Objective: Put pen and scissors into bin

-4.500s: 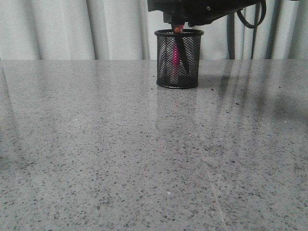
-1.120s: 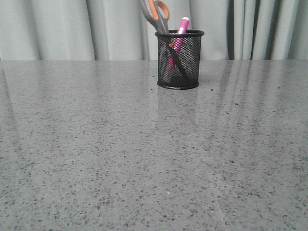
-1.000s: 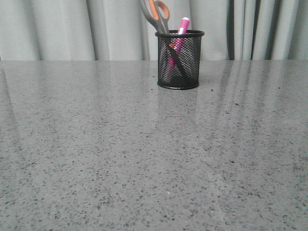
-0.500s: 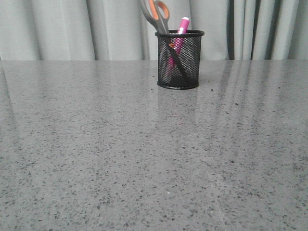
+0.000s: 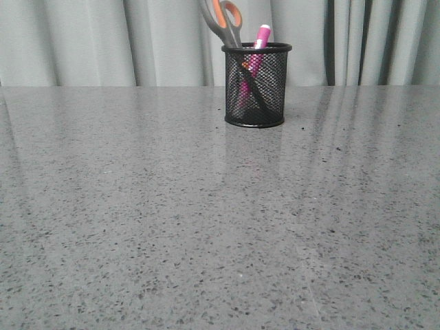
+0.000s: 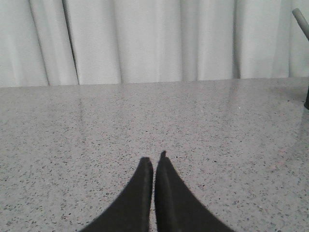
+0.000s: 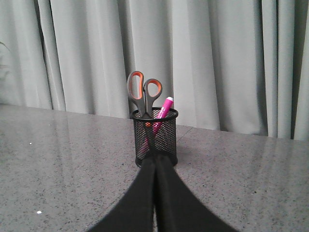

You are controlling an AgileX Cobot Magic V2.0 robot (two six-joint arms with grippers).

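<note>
Black wire mesh forms the bin [image 5: 256,86], which stands upright at the far side of the table [image 5: 206,220]. Both items are inside it. The scissors [image 7: 143,96] stand blades down with grey-and-orange handles above the rim, leaning left in the front view. The pink pen [image 7: 163,109] leans the opposite way, its tip just above the rim. The right gripper [image 7: 155,166] is closed and empty, and points straight at the bin, apart from it. The left gripper [image 6: 153,166], also closed and empty, lies well off to the bin's left. The task appears complete.

Arm gone; scissors [image 5: 223,20] now stand in bin [image 5: 256,86].
</note>
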